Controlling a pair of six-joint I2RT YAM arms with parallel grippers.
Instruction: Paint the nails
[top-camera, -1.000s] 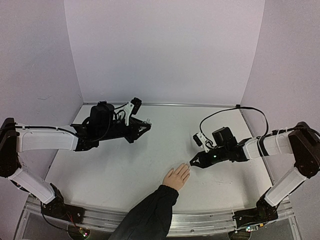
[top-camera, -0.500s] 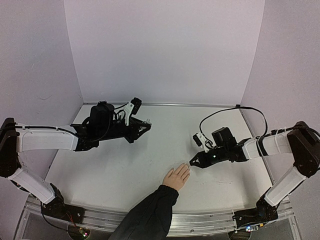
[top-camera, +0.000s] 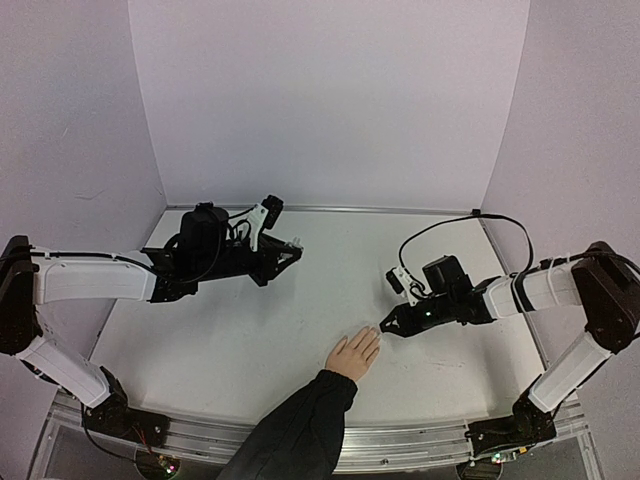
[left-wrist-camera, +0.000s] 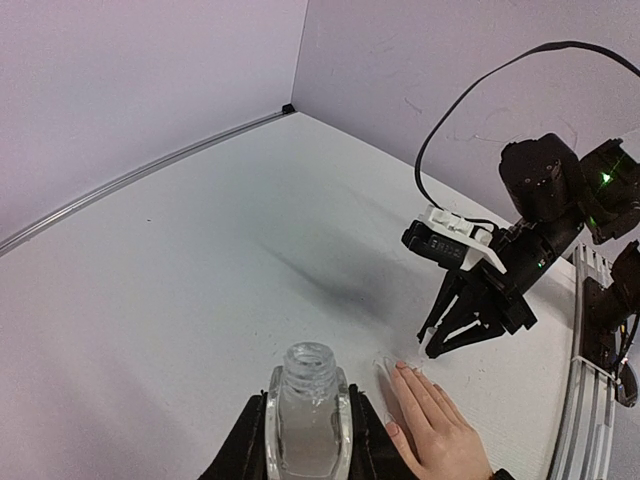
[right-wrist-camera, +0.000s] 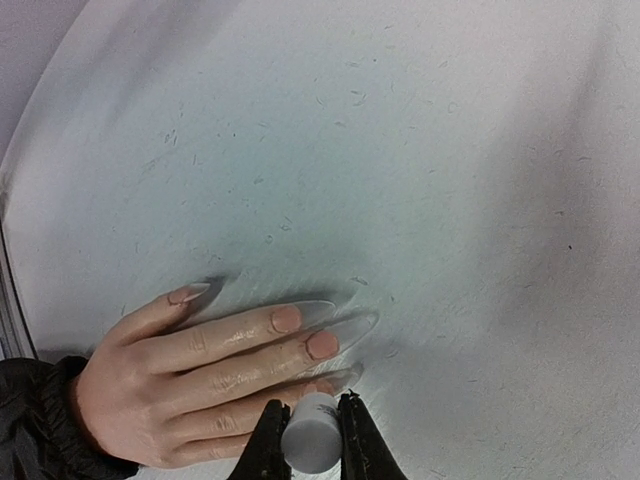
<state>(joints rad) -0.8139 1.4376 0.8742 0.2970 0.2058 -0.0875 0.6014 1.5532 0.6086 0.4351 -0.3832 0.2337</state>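
A light-skinned hand (top-camera: 353, 355) with a dark sleeve lies flat on the white table, fingers spread. Its nails (right-wrist-camera: 322, 345) are pink with long clear tips; they also show in the left wrist view (left-wrist-camera: 400, 367). My right gripper (right-wrist-camera: 310, 428) is shut on a small white cap (right-wrist-camera: 312, 442) and holds it right over the ring fingertip, hiding that nail's base. It also shows in the left wrist view. My left gripper (left-wrist-camera: 308, 418) is shut on a small clear bottle (left-wrist-camera: 308, 395), uncapped and upright, held above the table at the back left (top-camera: 288, 248).
Purple walls close the table at the back and both sides. A black cable (top-camera: 455, 222) loops from the right wrist toward the back right corner. The metal rail (top-camera: 400, 440) runs along the near edge, with the sleeve (top-camera: 295, 430) crossing it.
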